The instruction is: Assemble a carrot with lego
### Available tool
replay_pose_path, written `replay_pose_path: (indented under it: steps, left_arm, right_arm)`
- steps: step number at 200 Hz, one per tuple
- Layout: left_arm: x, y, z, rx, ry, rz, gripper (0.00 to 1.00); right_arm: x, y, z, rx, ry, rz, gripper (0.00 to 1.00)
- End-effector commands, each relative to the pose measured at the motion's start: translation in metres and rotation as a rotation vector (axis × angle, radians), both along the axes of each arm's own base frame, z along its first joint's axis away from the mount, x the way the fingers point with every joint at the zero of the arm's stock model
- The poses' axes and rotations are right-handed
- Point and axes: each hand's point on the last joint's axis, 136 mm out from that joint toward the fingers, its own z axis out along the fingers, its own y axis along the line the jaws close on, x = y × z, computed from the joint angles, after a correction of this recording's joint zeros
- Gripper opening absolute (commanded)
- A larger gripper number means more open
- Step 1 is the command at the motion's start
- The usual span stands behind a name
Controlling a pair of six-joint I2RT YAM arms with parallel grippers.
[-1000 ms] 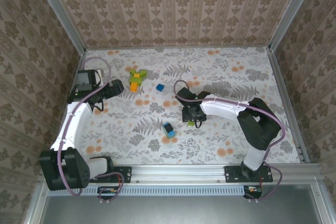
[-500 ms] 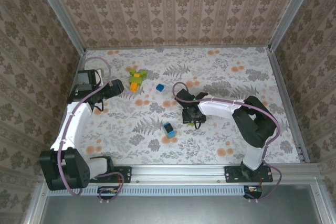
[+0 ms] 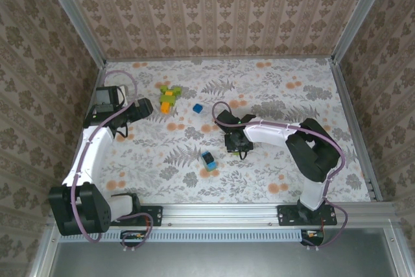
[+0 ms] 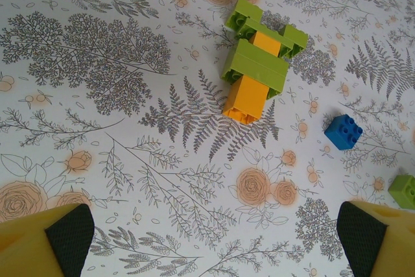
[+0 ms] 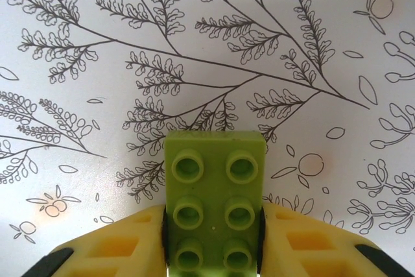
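A light green lego brick [image 5: 215, 192], studs toward the camera, sits clamped between the yellow fingers [image 5: 123, 244] of my right gripper [image 5: 214, 251], low over the table. From above, the right gripper [image 3: 235, 144] is at the table's middle. A part-built piece of light green and orange lego bricks [image 4: 256, 69] lies flat at the back left [image 3: 168, 98]. My left gripper [image 4: 214, 244] is open just short of that piece with nothing between its fingers, and from above the left gripper [image 3: 139, 109] is to its left.
A loose blue brick [image 4: 343, 132] lies right of the built piece [image 3: 197, 108]. A blue brick with black on it [image 3: 208, 159] rests nearer the front. Another light green brick [image 4: 405, 190] shows at the right edge of the left wrist view. Papered walls enclose the table.
My right gripper has closed on the light green brick and moved slightly down. The left arm has not moved.
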Motion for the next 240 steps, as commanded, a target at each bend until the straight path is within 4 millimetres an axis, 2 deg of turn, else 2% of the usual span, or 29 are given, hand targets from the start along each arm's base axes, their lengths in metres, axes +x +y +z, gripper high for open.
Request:
replay_pose_path:
  steps: [1,45,87,115,147,181,240]
  left_arm:
    - [0.001,-0.001,0.004,0.016,-0.004,-0.017,1.0]
    - [0.001,-0.002,0.005,0.014,-0.005,-0.02,1.0]
    - [0.001,-0.002,0.004,0.015,-0.004,-0.018,1.0]
    - [0.001,-0.001,0.004,0.017,-0.003,-0.016,1.0]
    - [0.001,-0.001,0.003,0.017,-0.001,-0.016,1.0]
    - [0.001,-0.001,0.004,0.016,-0.002,-0.017,1.0]
    - [0.001,-0.002,0.004,0.017,-0.001,-0.019,1.0]
  right_arm:
    - [-0.003,-0.007,0.004,-0.024,-0.002,0.011,0.33]
    - [-0.01,-0.009,0.053,-0.003,-0.049,0.114,0.31]
    - [-0.031,0.013,0.101,0.1,-0.055,0.32,0.31]
    - [-0.041,0.029,0.118,0.117,-0.048,0.389,0.31]
    - [-0.051,0.063,0.126,0.128,-0.049,0.438,0.31]
    - [-0.061,0.086,0.124,0.125,-0.042,0.457,0.32]
    - [-0.072,0.102,0.112,0.109,0.0,0.515,0.32]
